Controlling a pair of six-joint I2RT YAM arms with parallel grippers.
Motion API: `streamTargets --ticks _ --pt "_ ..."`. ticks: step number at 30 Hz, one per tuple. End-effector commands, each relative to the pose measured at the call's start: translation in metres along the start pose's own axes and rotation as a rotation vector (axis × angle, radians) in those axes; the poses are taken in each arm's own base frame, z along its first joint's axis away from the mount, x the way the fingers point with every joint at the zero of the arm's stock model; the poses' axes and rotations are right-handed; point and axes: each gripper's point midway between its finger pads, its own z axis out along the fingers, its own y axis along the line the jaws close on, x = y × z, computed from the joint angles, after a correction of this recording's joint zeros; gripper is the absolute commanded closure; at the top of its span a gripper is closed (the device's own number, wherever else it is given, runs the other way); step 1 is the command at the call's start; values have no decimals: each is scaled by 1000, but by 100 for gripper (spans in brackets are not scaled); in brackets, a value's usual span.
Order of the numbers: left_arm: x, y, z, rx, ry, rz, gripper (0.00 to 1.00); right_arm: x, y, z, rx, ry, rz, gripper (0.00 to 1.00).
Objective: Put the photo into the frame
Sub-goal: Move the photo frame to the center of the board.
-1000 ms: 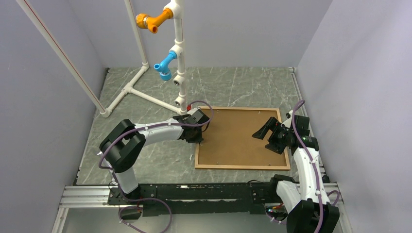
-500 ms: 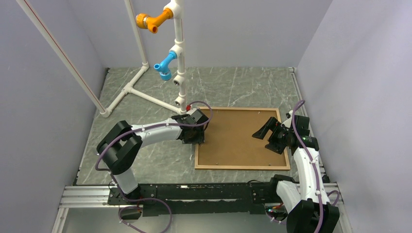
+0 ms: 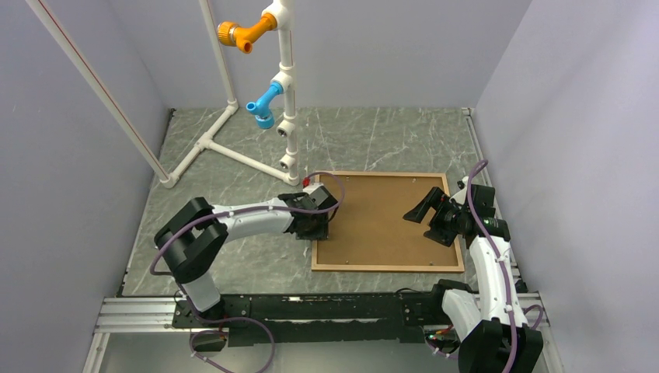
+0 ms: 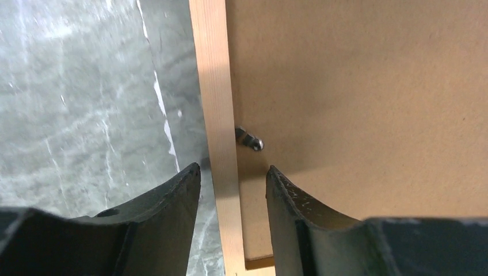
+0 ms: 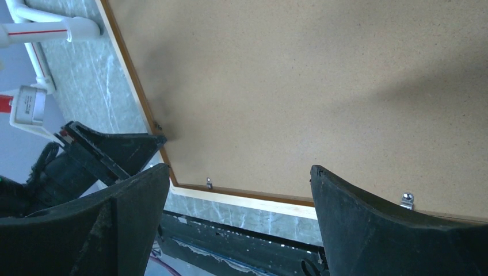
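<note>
The frame (image 3: 388,268) lies face down on the table, a brown backing sheet (image 3: 381,221) filling it. The photo is hidden. My left gripper (image 3: 317,231) is at the frame's left side. In the left wrist view it (image 4: 233,169) is open and straddles the light wooden rail (image 4: 216,103), touching neither side of it. A small metal clip (image 4: 250,140) sits just ahead on the backing sheet (image 4: 357,98). My right gripper (image 3: 417,210) hovers over the frame's right part. In the right wrist view it (image 5: 239,169) is wide open and holds nothing.
A white pipe stand (image 3: 286,93) with orange and blue fittings rises behind the frame's far left corner. Grey walls close in on both sides. Two metal clips (image 5: 407,199) hold the backing sheet (image 5: 299,86) along the near rail (image 5: 247,201).
My left gripper has opened from nearly shut and slid a little nearer along the frame's left rail. The right arm has not moved.
</note>
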Motion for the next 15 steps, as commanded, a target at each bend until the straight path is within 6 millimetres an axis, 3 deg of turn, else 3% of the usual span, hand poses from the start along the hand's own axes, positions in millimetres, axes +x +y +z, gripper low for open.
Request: streamTargets --ticks 1,4,10,15 --pt "19 -5 -11 19 5 7 52 -8 9 0 -36 -29 -18 6" --pt "29 4 -10 -7 23 -12 63 -6 8 1 -39 -27 -11 6" --pt "43 21 -12 -52 55 -40 100 -6 8 -1 -37 -32 -18 6" --pt "62 29 -16 -20 82 -85 100 -5 9 -1 -45 -29 -11 6"
